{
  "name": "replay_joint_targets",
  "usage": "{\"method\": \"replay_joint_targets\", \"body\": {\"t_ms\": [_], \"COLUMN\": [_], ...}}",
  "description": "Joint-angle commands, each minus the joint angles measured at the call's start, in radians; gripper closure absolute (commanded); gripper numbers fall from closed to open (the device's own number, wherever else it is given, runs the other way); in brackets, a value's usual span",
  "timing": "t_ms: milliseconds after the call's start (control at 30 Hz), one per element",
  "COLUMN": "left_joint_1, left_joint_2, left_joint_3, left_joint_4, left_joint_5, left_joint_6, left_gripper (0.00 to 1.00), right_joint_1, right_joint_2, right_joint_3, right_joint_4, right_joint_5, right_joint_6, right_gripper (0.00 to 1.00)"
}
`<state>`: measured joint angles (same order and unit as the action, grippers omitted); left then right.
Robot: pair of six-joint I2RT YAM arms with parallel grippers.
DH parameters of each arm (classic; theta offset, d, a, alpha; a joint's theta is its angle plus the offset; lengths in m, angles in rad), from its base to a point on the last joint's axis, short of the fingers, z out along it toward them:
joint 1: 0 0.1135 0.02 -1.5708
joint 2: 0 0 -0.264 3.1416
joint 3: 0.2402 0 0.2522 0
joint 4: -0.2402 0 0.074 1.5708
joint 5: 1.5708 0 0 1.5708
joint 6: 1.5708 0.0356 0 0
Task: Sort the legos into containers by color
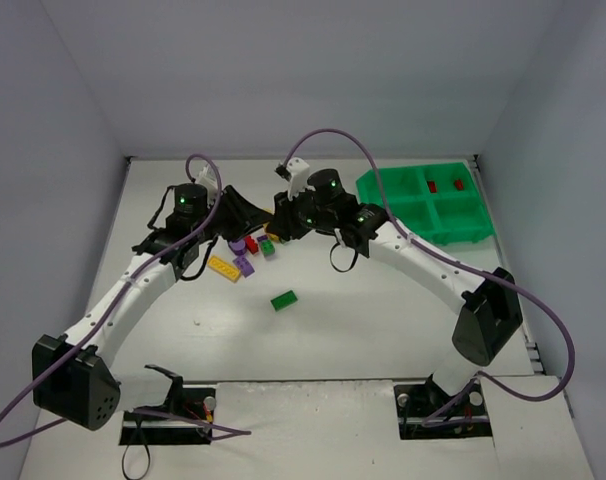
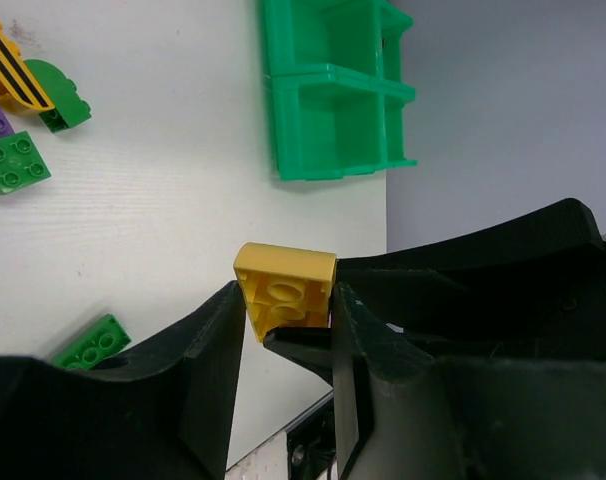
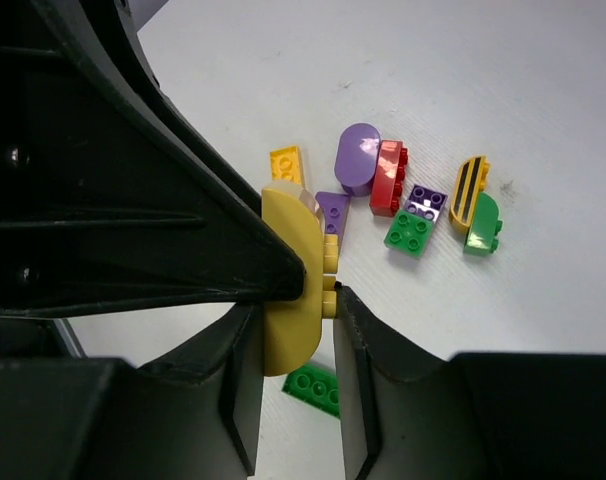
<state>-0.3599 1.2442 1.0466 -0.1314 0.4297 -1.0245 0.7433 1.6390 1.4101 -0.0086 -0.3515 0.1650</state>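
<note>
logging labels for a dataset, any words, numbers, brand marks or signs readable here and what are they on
No readable text in any view.
The striped yellow brick: black stripes only, no letters.
Studs on the green square brick: any embossing is too small to read.
The green tray: plain, no label showing.
The rounded yellow brick held by both hands: blank faces.

Bright, even, diffuse light from above. Soft faint shadows on matte white tabletop [image 1: 363, 320]. Wrist views: near foreground slightly soft.
</note>
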Motion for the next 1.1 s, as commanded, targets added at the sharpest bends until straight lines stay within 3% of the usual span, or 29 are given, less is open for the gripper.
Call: {"method": "replay_joint_targets", "body": {"t_ms": [0, 33, 100, 133, 267, 300, 567, 767, 1067], "left_joint_1": [-0.004, -0.005, -0.005, -0.005, -0.004, -0.002, 0.001, 0.002, -0.001], "left_joint_2": [-0.006, -0.008, -0.005, -0.005, -0.018, -0.022, -0.172, -0.259, -0.354], "left_joint_3": [0.062, 0.066, 0.067, 0.07, 0.09, 0.096, 0.096, 0.038, -0.053], "left_joint_4": [0.035, 0.035, 0.033, 0.02, -0.06, -0.104, -0.247, -0.358, -0.39], "left_joint_5": [0.029, 0.03, 0.035, 0.034, -0.012, -0.028, -0.244, -0.276, -0.269], "left_joint_6": [0.007, 0.007, 0.01, 0.018, 0.076, 0.093, 0.297, 0.392, 0.38], "left_gripper": [0.92, 0.92, 0.85, 0.71, 0.29, 0.25, 0.19, 0.19, 0.19], "right_joint_1": [-0.001, 0.001, -0.001, -0.002, -0.033, -0.045, -0.294, -0.455, -0.559], "right_joint_2": [-0.004, -0.004, -0.007, -0.01, -0.018, -0.018, 0.007, 0.159, 0.418], "right_joint_3": [0.052, 0.052, 0.05, 0.049, 0.024, 0.017, -0.022, 0.087, 0.314], "right_joint_4": [0.052, 0.052, 0.052, 0.05, 0.039, 0.038, 0.013, -0.036, -0.037], "right_joint_5": [0.028, 0.029, 0.046, 0.052, 0.095, 0.104, 0.172, 0.292, 0.344], "right_joint_6": [-0.016, -0.018, -0.025, -0.03, -0.044, -0.044, -0.035, -0.032, -0.03], "right_gripper": [0.91, 1.0, 1.0, 1.0, 1.0, 1.0, 1.0, 1.0, 1.0]}}
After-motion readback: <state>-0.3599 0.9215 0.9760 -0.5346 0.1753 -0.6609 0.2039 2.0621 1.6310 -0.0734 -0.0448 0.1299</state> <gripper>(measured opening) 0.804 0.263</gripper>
